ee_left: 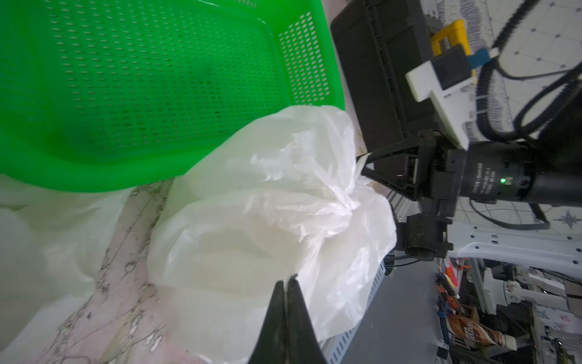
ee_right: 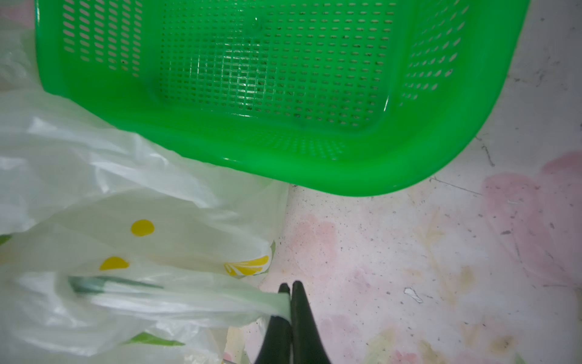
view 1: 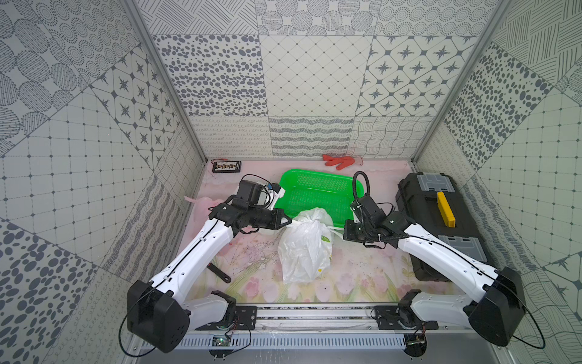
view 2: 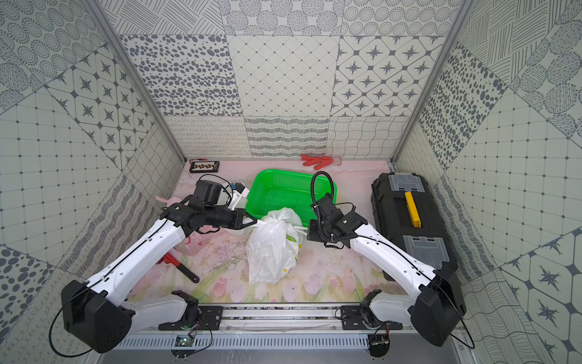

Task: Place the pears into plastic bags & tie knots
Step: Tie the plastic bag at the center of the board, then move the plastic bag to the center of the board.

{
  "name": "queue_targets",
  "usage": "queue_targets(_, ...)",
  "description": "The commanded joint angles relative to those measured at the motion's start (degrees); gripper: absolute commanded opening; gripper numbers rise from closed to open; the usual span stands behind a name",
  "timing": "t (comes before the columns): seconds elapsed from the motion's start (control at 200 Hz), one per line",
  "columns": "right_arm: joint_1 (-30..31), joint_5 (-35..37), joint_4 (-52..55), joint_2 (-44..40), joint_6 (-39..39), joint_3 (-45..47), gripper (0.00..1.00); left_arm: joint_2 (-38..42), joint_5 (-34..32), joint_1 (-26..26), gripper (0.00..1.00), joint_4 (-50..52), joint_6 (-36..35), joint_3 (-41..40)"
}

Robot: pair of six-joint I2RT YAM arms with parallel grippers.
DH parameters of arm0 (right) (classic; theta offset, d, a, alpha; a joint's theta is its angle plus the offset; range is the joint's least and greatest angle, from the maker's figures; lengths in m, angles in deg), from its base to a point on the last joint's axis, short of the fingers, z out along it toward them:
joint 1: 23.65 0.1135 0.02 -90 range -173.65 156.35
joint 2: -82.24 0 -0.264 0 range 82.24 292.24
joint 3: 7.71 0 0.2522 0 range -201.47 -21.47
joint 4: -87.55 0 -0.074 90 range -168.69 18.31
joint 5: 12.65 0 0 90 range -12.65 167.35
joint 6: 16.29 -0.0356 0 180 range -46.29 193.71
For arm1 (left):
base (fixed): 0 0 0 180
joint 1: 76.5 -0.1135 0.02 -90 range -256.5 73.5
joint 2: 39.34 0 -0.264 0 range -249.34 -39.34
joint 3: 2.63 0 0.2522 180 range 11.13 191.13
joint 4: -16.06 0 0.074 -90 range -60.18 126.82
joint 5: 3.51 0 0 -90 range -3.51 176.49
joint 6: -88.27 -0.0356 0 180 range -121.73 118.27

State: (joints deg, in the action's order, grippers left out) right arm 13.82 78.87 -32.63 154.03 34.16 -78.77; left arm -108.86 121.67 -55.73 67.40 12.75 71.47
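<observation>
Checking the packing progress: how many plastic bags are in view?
3. The lemon-print bag stands at the centre; a pink bag lies partly beneath the left arm; a plain white bag, mostly hidden, lies beside the green basket. Others may be hidden.

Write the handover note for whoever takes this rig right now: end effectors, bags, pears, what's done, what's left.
Left end effector: shut on one handle of the lemon-print bag.
Right end effector: shut on the other handle, which is stretched taut.
The bag stands bulging in front of the green basket, which shows nothing inside. No loose pears in view.
Pink bag: partly hidden by the left arm, state unclear.
Done: lemon-print bag looks filled, neck gathered.
Left: finish or check its knot, then check the other bags.
</observation>
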Motion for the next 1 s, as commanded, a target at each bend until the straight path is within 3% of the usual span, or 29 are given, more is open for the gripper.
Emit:
queue_targets(0.0,-2.2,13.6,11.7,2.3,2.9,2.4,0.00,1.8,-14.9,-7.8,0.00,12.2,-7.0,-3.4)
queue_targets(0.12,-2.2,12.5,10.4,4.7,2.7,2.2,0.00,2.1,-13.8,-7.6,0.00,8.4,-4.1,-6.4)
queue_targets(0.305,-2.4,14.1,10.8,5.1,3.2,1.9,0.00,2.7,-16.5,-7.8,0.00,9.4,-6.2,-5.7)
queue_targets(0.515,-5.8,5.3,3.7,-1.8,3.9,6.1,0.00,2.7,-14.7,-7.9,0.00,9.1,-6.5,-5.2)
queue_targets(0.595,-2.2,2.8,3.9,-2.6,6.9,1.5,0.00,3.4,-10.9,-7.8,0.00,8.5,-5.9,-4.1)
queue_targets(0.625,0.9,5.3,4.4,-3.2,8.0,-0.9,0.16,4.0,-8.7,-7.6,0.00,8.0,-5.3,-3.6)
queue_targets(0.675,5.5,10.1,6.0,-3.6,9.0,-5.0,0.38,5.1,-5.0,-7.6,0.17,7.7,-4.5,-2.6)
queue_targets(0.765,8.5,14.3,11.8,-1.2,6.9,-12.0,0.64,7.0,-3.8,-7.5,0.42,9.4,-4.6,-0.5)
queue_targets(0.845,12.4,17.2,14.2,2.6,6.3,-17.0,0.74,8.1,-6.7,-7.6,0.49,11.7,-5.6,1.5)
queue_targets(0.996,20.5,17.7,12.4,12.8,5.3,-26.6,0.79,9.4,-9.6,-7.6,0.53,13.7,-6.1,4.2)
